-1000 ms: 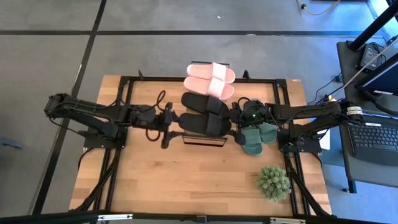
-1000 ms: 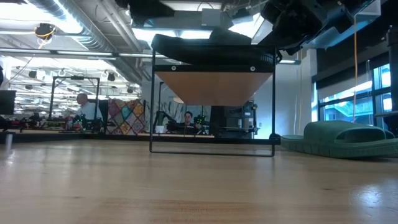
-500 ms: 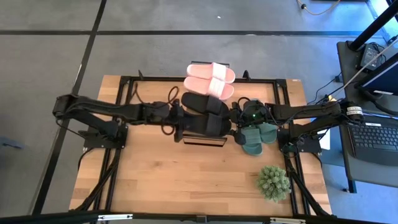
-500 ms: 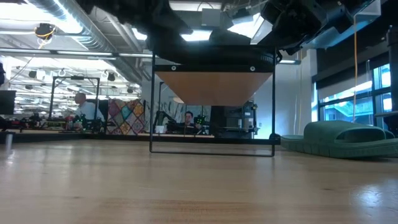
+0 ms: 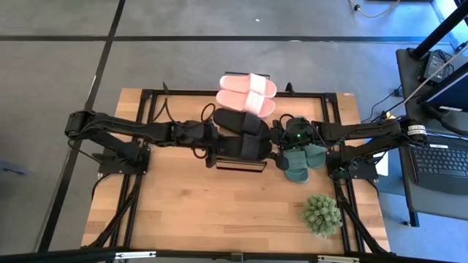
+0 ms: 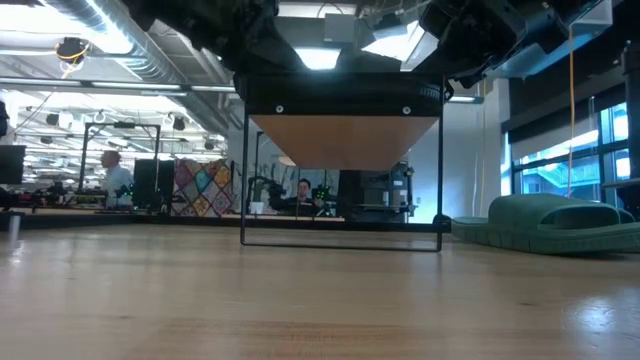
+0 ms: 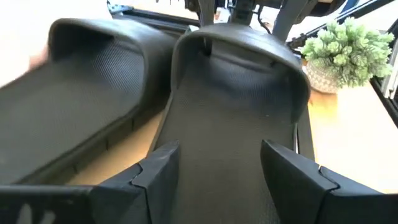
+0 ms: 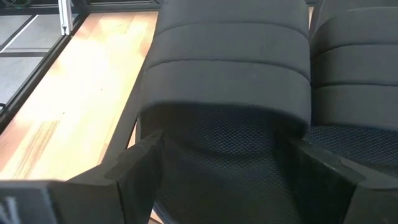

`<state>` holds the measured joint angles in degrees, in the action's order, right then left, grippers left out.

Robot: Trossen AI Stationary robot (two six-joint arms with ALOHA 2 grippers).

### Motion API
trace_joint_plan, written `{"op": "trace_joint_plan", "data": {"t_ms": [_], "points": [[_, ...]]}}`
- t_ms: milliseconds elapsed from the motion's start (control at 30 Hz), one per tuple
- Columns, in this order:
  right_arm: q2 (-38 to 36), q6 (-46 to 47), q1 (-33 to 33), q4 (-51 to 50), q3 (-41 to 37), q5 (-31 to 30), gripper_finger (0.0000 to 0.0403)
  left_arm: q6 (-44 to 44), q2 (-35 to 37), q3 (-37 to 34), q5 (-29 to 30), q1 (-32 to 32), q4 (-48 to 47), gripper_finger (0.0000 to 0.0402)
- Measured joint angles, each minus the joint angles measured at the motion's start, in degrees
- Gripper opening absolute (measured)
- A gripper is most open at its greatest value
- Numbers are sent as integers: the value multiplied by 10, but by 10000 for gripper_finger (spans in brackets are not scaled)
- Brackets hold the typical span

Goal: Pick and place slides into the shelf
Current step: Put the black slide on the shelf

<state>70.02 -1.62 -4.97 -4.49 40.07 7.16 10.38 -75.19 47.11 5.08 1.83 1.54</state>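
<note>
While both grippers straddle one black slide (image 5: 240,144) atop the shelf (image 6: 342,138), I see left gripper (image 7: 214,163) and right gripper (image 8: 224,155) jaws spread, unclenched.

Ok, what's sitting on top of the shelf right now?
The black slides lie side by side on the shelf, with the open left gripper and open right gripper at opposite ends. They cover most of the top plank.

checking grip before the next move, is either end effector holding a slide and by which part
Neither holds anything. Both open end effectors, left and right, straddle opposite ends of the near black foam slide sandal on the wood-topped shelf, not clamped.
</note>
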Motion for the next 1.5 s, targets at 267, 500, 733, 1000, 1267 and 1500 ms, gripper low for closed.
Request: {"op": "trace_joint_plan", "data": {"t_ms": [267, 500, 733, 1000, 1267, 1500], "points": [[1, 0, 0, -5, 0, 0, 299, 26, -50, 1, 1, 0, 6, 212], [0, -2, 0, -17, 1, -2, 299, 28, -48, 0, 0, -1, 24, 212], [-15, -13, -1, -23, 0, 0, 299, 34, -49, -1, -23, -4, 56, 212], [-92, -12, -1, -77, -7, -15, 299, 43, -38, -2, -30, -5, 65, 212], [-126, -14, -1, -96, -8, -38, 299, 24, 1, -2, -33, -5, 85, 212], [-123, -17, -1, -96, -7, -38, 299, 22, 10, -2, -33, -5, 82, 212]]}}
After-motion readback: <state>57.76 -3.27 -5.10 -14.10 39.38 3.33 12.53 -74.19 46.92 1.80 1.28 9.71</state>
